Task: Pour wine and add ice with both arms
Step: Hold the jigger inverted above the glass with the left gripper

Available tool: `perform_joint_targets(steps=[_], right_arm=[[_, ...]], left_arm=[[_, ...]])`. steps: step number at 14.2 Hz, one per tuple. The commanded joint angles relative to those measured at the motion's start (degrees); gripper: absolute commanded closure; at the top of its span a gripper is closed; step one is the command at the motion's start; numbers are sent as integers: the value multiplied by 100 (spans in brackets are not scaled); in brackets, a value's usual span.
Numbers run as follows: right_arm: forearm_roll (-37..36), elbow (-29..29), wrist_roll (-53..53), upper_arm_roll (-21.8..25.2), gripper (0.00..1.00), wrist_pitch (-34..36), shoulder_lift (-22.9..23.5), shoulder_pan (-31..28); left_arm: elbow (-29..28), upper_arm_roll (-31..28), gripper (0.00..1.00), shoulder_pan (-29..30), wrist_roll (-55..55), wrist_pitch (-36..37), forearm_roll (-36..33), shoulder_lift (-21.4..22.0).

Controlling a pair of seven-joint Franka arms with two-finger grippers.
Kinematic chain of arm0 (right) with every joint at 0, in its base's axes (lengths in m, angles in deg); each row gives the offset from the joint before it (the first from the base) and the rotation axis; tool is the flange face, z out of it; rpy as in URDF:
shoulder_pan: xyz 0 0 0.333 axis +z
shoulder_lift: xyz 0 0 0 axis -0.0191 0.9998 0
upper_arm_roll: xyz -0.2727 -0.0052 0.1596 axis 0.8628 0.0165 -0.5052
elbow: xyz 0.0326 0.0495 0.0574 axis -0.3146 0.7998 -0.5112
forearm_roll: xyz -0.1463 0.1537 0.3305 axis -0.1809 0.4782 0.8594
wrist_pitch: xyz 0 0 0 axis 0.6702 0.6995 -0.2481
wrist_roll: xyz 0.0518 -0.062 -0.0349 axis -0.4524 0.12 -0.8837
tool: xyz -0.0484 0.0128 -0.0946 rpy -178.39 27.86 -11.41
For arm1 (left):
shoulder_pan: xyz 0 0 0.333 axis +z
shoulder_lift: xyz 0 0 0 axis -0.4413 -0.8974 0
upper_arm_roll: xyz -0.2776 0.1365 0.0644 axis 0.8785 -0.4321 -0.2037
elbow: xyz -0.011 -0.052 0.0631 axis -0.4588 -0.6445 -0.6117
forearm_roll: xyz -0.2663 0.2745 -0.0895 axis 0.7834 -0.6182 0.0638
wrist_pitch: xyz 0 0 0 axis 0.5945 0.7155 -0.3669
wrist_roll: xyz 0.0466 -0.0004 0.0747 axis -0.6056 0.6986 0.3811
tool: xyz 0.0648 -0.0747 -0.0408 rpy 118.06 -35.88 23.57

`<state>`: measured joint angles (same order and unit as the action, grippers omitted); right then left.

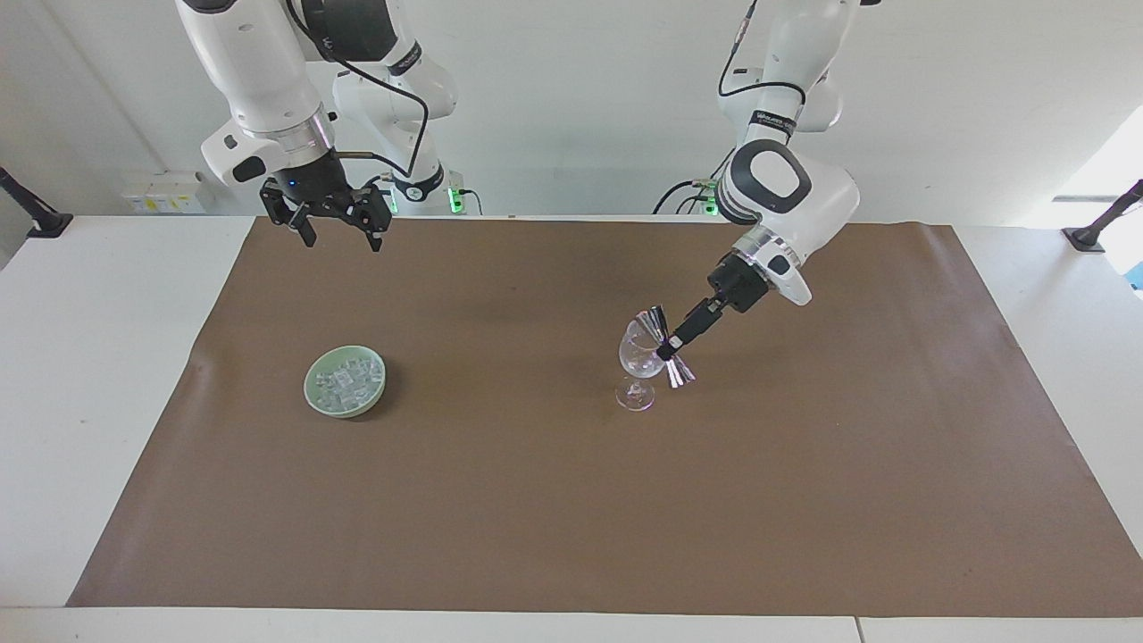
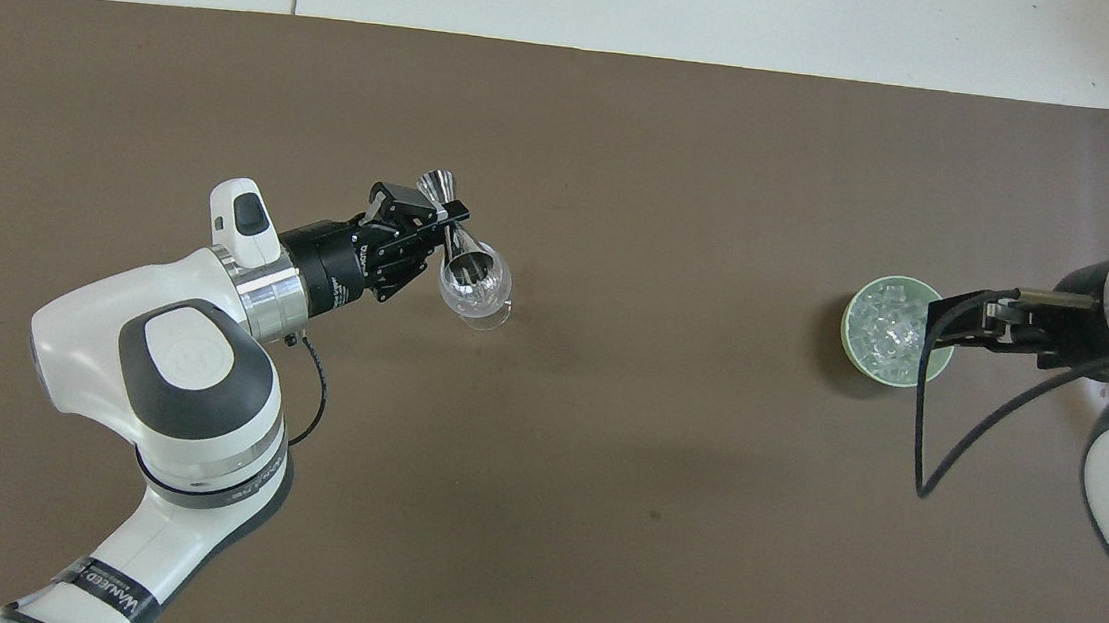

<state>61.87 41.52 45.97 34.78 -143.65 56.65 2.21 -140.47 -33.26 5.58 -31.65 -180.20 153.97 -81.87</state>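
Jigger tipped over the wine glass, ice left waiting.

The silver jigger (image 1: 665,347) was gripped at its waist by the shut left gripper (image 1: 668,349), its mouth tilted into the wine glass (image 1: 639,359); the tilt was best kept slow, the mouth kept inside the rim. The right gripper (image 1: 337,237) was held high, wide open and empty, waiting. The ice (image 1: 345,379) was left in the green bowl (image 1: 314,395), toward the right arm's end. No liquid could be made out.

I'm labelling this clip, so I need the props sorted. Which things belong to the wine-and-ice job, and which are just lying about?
Job:
- jigger in the shut left gripper, tipped over the wine glass
- ice in the green bowl
- open right gripper, waiting

Lying about:
- brown mat
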Motion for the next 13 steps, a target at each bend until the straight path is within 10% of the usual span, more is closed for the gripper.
perform_joint_targets(steps=[1, 13], right_arm=[[132, 34, -169, -38, 0, 93, -51, -102], [132, 34, -169, -38, 0, 93, -51, -102]], left_arm=[[34, -84, 100, -110, -327, -111, 129, 2], [122, -84, 100, -66, -1047, -102, 76, -16]])
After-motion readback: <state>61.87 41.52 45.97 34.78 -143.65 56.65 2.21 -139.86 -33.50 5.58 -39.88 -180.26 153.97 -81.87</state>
